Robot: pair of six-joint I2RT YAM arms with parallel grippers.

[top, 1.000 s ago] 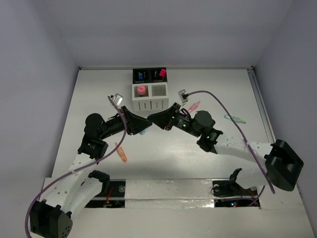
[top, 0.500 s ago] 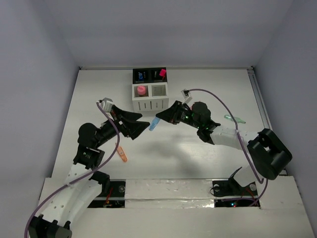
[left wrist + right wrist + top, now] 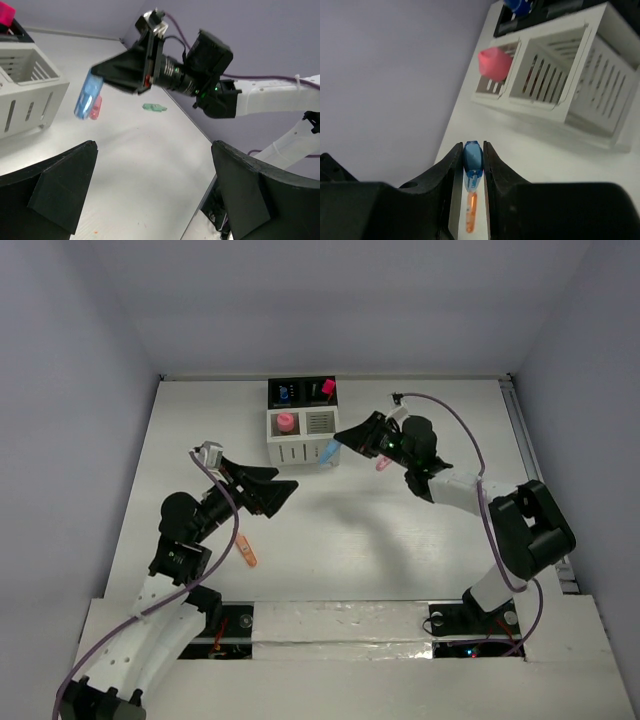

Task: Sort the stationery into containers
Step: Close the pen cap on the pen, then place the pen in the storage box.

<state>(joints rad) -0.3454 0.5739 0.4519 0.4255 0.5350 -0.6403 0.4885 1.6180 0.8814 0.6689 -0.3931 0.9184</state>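
My right gripper (image 3: 338, 443) is shut on a pastel blue pen (image 3: 327, 453), which hangs just off the right front corner of the containers (image 3: 303, 443). In the right wrist view the blue pen (image 3: 472, 157) sits pinched between the fingers of the right gripper (image 3: 472, 146), with the white slotted cups (image 3: 570, 85) ahead. My left gripper (image 3: 283, 497) hovers open and empty over the table, left of and nearer than the cups; its fingers (image 3: 65, 185) stand wide apart. A pink item (image 3: 286, 422) stands in the left white cup. The black cups hold a blue-capped item (image 3: 285, 393) and a pink-capped one (image 3: 327, 387).
An orange pen (image 3: 245, 552) lies on the table near the left arm. A pink pen (image 3: 383, 462) lies just under the right arm, and a green pen (image 3: 154, 107) lies farther right. Walls close off the back and sides.
The two grippers met at the blue pen; the left one opened and drew back left. The right gripper carried the pen toward the white cups.
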